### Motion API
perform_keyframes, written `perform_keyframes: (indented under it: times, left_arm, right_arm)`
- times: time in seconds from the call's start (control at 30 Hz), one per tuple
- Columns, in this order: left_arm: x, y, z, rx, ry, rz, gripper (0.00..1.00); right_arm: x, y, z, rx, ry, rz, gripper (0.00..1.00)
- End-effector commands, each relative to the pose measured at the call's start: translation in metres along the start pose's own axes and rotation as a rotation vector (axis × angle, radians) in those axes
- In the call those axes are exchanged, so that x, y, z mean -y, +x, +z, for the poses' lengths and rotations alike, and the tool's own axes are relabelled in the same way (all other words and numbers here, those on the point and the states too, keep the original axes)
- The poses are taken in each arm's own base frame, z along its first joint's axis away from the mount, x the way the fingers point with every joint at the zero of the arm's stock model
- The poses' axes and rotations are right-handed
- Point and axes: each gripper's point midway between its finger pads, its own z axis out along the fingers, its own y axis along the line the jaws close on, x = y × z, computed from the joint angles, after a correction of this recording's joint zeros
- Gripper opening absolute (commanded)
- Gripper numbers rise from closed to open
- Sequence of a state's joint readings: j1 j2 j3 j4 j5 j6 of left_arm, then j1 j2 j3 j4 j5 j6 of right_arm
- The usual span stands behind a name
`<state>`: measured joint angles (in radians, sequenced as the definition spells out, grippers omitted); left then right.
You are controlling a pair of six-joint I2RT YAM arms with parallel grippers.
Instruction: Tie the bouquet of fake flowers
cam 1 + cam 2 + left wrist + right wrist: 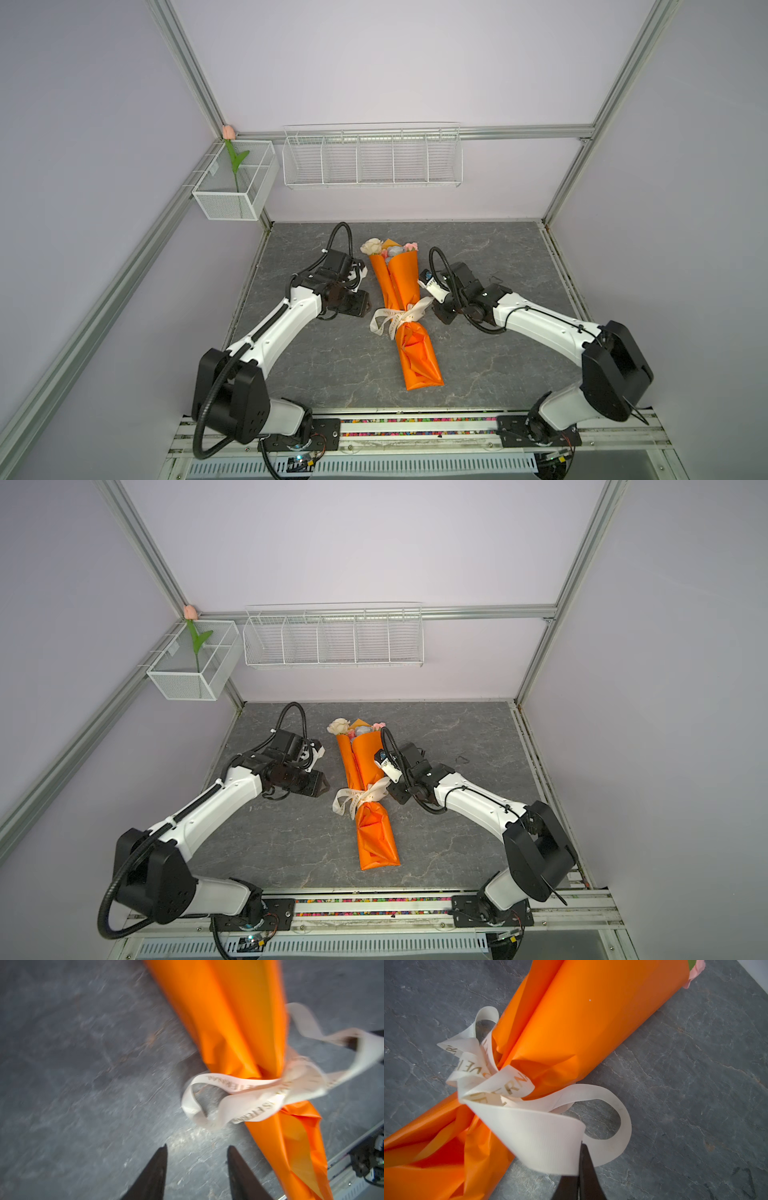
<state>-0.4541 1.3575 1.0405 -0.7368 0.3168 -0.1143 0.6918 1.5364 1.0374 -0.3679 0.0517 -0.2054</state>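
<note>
At mid-length of the bouquet: a cream ribbon with gold lettering is bunched into a loose knot where the orange paper pinches in.
Bouquet: it lies flat on the grey tabletop between the two arms, with its blooms toward the back wall.
Right gripper: the right gripper, on the bouquet's right side, has its jaws pressed together on a broad loop of ribbon.
Left gripper: the left gripper, just off the bouquet's left side, has its jaws parted with nothing between them. A ribbon loop lies ahead of the tips, untouched.
Step in hand: this looks like snugging the knot.
How to do it well: pinch the left-hand loop close to the knot. Then draw both sides outward evenly, level with the tabletop, so the bouquet neither rolls nor slides.
Risk: a one-sided pull could drag the bouquet or slip the bow loose.
</note>
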Motion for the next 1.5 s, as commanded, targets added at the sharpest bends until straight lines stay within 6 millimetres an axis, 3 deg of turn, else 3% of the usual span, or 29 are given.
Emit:
perform_keyframes:
  times: [0.0,0.1,0.23,0.67,0.97,1.07,1.17,1.33,1.47]
  left_arm:
    - [0.068,0.010,0.014,0.014,0.243,0.062,0.45]
    - [0.084,0.022,0.031,-0.010,0.246,0.059,0.52]
    - [0.071,0.022,0.045,0.017,0.183,0.021,0.58]
    - [0.050,0.022,0.084,-0.053,0.076,0.032,0.51]
    - [0.045,0.020,0.083,-0.060,0.040,0.068,0.26]
    - [0.050,0.022,0.080,-0.069,0.066,0.073,0.26]
    - [0.049,0.019,0.073,-0.046,0.051,0.076,0.38]
    - [0.045,0.013,0.067,-0.011,0.022,0.098,0.37]
    - [0.043,0.015,0.077,-0.048,0.017,0.100,0.31]
  right_arm:
    - [-0.005,0.001,0.000,-0.018,-0.018,-0.006,0.06]
    - [-0.004,-0.001,-0.002,-0.010,-0.015,-0.006,0.06]
    - [-0.004,-0.002,-0.004,-0.003,-0.014,-0.006,0.06]
    - [-0.003,-0.006,-0.007,0.006,-0.012,-0.006,0.06]
    - [-0.004,-0.007,-0.007,0.006,-0.008,-0.005,0.06]
    - [-0.004,-0.006,-0.006,0.001,-0.008,-0.006,0.06]
    - [-0.005,-0.006,-0.007,0.001,-0.008,-0.007,0.06]
    - [-0.005,-0.008,-0.009,0.002,-0.003,-0.011,0.06]
    - [-0.006,-0.008,-0.009,0.002,-0.003,-0.013,0.06]
